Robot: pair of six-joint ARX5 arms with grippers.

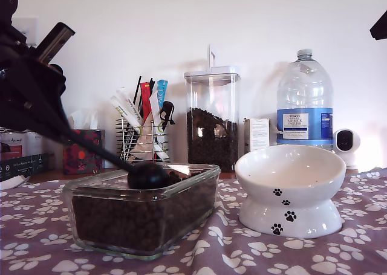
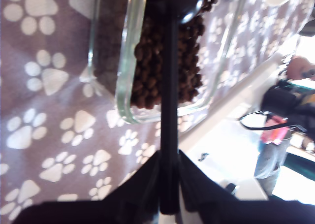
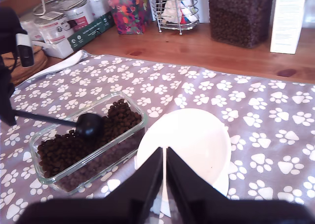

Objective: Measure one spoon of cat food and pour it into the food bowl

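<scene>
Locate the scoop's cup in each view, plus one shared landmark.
Exterior view: spoon cup over the glass dish, at the exterior view's left.
First wrist view: cup beyond the clamped handle.
Second wrist view: cup on the cat food.
Landmark: the glass dish.

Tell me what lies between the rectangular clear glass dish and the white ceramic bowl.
Only bare paw-print cloth; the second wrist view shows glass dish and bowl nearly touching.

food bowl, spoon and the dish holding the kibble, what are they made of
Food bowl: looks like glazed white ceramic, with glossy highlights. Spoon: probably black plastic, smooth with a dull shine. Rectangular dish: clear glass, thick see-through walls with bright rim reflections.
</scene>
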